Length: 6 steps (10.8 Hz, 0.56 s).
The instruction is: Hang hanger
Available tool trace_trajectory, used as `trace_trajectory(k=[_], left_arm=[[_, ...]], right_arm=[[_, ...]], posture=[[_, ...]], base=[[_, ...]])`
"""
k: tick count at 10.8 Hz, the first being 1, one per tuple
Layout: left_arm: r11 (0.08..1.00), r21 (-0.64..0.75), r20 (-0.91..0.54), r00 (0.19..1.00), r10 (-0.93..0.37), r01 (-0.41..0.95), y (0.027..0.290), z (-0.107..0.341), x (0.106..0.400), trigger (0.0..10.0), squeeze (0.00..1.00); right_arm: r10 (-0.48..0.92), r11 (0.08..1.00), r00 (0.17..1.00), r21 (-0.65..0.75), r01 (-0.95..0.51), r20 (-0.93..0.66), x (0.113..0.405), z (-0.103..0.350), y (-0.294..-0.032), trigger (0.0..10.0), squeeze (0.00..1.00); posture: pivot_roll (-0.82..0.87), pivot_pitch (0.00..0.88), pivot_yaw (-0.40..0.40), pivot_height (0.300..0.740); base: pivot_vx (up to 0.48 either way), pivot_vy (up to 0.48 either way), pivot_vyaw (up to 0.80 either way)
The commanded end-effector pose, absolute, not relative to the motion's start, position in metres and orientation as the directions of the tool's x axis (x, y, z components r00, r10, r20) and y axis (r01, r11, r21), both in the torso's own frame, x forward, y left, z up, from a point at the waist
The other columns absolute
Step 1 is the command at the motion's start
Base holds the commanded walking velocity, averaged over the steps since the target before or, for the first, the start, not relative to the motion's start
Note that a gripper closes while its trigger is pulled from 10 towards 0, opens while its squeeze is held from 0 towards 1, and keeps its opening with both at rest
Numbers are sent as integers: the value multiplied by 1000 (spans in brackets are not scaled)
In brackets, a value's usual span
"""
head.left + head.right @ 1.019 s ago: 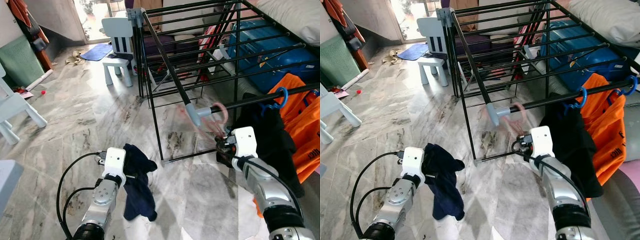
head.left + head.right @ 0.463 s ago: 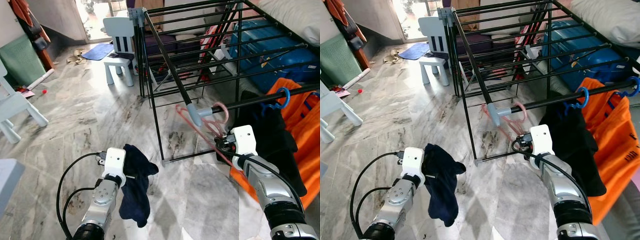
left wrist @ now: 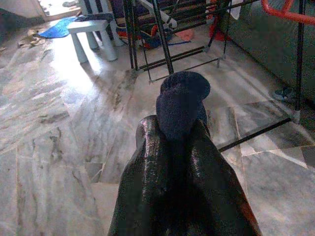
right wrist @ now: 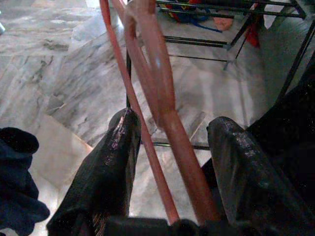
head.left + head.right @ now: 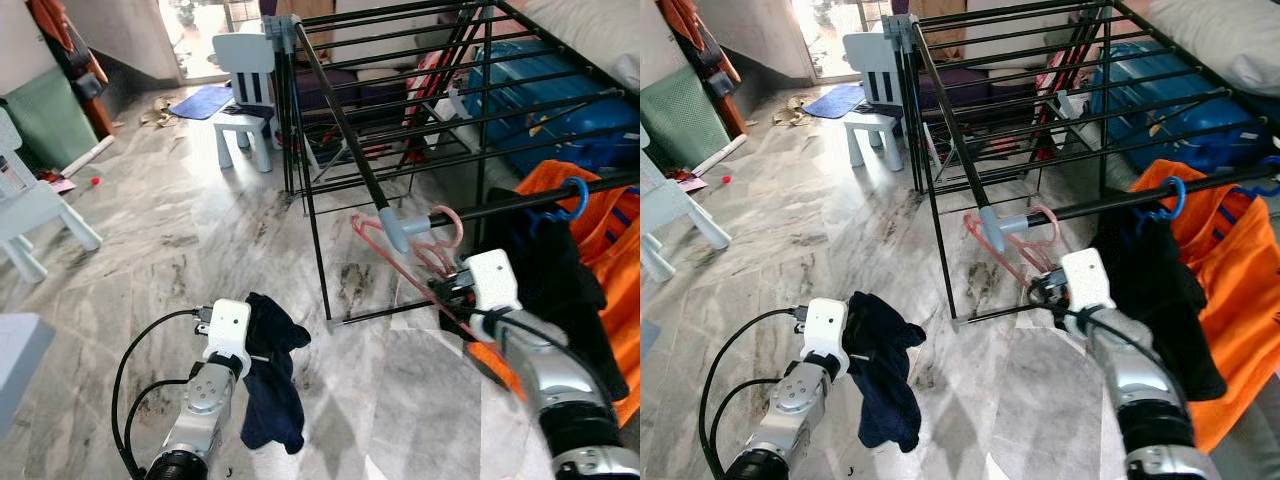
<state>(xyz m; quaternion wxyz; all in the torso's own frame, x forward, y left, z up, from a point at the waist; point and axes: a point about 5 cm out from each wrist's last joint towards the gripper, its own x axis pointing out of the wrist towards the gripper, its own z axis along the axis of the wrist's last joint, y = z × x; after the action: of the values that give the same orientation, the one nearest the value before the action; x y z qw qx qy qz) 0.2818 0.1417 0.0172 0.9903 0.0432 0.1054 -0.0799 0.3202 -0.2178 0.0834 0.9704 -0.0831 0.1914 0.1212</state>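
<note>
At center right of the head views, the pink hanger (image 5: pixel 415 250) has its hook over the rack (image 5: pixel 345 120) rail, beside a black garment (image 5: pixel 555 290). The right gripper (image 4: pixel 170 147) is spread wide, the hanger between its fingers without contact. At lower left, the left gripper (image 3: pixel 172 142) is clamped on a navy cloth (image 5: pixel 270 370).

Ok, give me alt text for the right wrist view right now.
The right gripper has its fingers apart on either side of a pink hanger that runs between them. Below lie marble floor and black drying-rack bars.
</note>
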Motion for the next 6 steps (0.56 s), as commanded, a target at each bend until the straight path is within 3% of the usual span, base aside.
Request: trace_trajectory(k=[1,2,6], left_arm=[[982,95,-206,968,-142,164,146,20,283,10000,0],[982,95,-206,968,-141,163,146,20,282,10000,0],[981,96,-210,967,-143,166,147,19,281,10000,0]], right_arm=[[219,949,894,-129,-289,-391,322,90,-218,10000,0],[225,945,890,-132,-298,-396,321,91,-221,10000,1000],[314,893,842,-164,-419,-439,310,93,-230,10000,1000]], posture=[[-64,15,71,740],[-63,15,71,740],[-65,19,77,740]], base=[[0,0,0],[0,0,0],[0,0,0]])
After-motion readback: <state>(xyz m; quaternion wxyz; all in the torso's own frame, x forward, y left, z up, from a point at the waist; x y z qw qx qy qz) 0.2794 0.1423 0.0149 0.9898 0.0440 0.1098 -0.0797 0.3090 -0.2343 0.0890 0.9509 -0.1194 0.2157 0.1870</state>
